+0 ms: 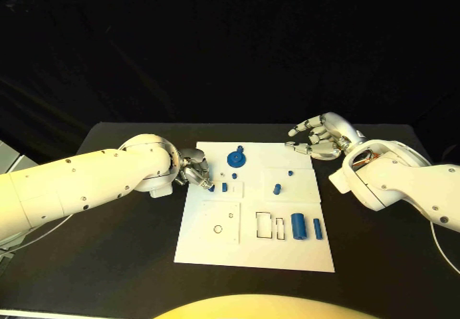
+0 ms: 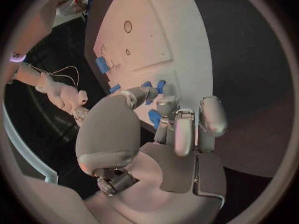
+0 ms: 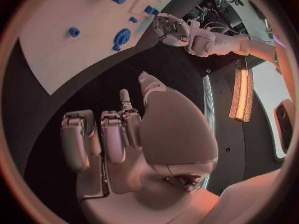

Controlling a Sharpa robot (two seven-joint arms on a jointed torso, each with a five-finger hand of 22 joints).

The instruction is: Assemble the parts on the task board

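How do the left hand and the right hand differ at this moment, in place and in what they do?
The left hand is at the left edge of the task board, its fingers down among small blue parts; the right hand hovers beyond the board's far right corner, over the black table. The left hand's fingertips touch a blue part; the right hand holds nothing, fingers curled apart. Both are silver, on white arms.

My arms are glossy white shells, rounded and thick, dotted with small dark screw holes along their length. My left hand (image 1: 193,169) and right hand (image 1: 320,137) are silver metal with segmented fingers that end in smooth pale grey pads (image 2: 213,115). Each palm wears a broad, domed grey cover. A thin pale cable trails beside my right arm near the table's edge.
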